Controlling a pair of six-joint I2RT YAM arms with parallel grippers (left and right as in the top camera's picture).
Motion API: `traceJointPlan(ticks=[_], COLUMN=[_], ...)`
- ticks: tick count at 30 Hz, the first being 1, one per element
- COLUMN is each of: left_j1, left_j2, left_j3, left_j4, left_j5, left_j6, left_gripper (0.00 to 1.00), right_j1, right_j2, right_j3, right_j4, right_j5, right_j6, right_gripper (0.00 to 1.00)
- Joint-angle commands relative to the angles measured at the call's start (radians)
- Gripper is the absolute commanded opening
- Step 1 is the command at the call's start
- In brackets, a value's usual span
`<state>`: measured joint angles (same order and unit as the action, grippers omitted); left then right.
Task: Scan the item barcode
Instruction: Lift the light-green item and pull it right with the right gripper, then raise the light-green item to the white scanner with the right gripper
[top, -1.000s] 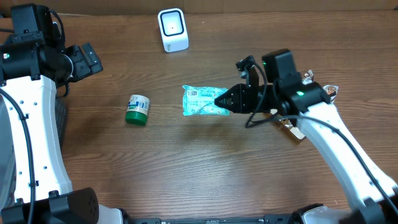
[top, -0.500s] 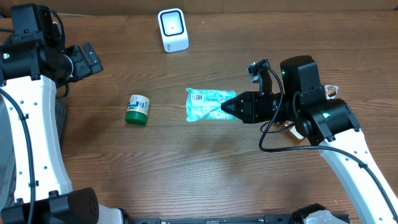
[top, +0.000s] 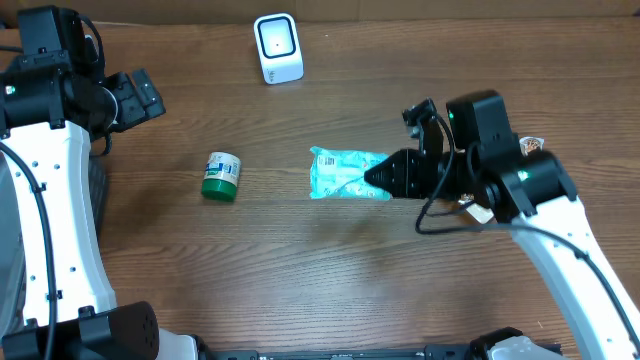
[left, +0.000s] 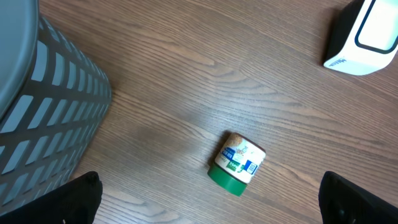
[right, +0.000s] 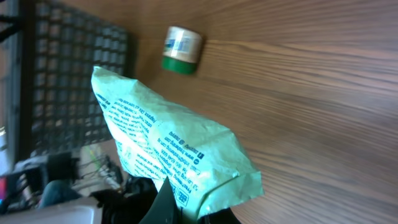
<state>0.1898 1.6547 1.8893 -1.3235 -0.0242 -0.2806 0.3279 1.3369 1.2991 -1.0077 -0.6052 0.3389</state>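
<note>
My right gripper is shut on the right end of a teal printed packet, which hangs off the table at mid-right. The right wrist view has the packet spreading up and left from my right gripper, its small-print side facing the camera. The white barcode scanner stands at the back centre, well apart from the packet. My left gripper stays at the far left, open with nothing between its fingers. The scanner also shows at the top right of the left wrist view.
A small jar with a green lid lies on its side left of centre, also seen as the jar and the jar from the wrists. A grey mesh basket stands at the table's left edge.
My right gripper has carried the packet a little to the right and up off the table. The left arm and the jar have not moved.
</note>
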Motion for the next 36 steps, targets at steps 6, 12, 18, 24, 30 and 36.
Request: traceJointPlan(ticks=[6, 12, 18, 24, 30, 36], left_j1=[-0.001, -0.001, -0.001, -0.001, -0.001, -0.001], left_j2=[0.006, 0.006, 0.006, 0.006, 0.006, 0.006], left_j3=[-0.005, -0.005, -0.005, -0.005, -0.005, -0.005], left_j4=[0.0, 0.0, 0.0, 0.0, 0.0, 0.0], left_j5=[-0.009, -0.009, -0.009, -0.009, -0.009, -0.009], left_j6=[0.012, 0.012, 0.012, 0.012, 0.012, 0.012], left_gripper=[1.0, 1.0, 1.0, 1.0, 0.99, 0.99], right_j1=[-0.001, 0.039, 0.119, 0.2, 0.246, 0.254], right_j2=[0.26, 0.515, 0.681, 0.824, 0.971, 1.089], right_j3=[0.454, 0.777, 0.878, 0.878, 0.875, 0.873], right_j4=[-0.136, -0.154, 0.053, 0.422, 0.789, 0.999], right_j5=[0.277, 0.539, 0.859, 1.099, 1.239, 1.271], right_j6=[-0.053, -0.058, -0.202, -0.52, -0.88, -1.146], right_gripper=[0.04, 0.04, 0.04, 0.04, 0.04, 0.04])
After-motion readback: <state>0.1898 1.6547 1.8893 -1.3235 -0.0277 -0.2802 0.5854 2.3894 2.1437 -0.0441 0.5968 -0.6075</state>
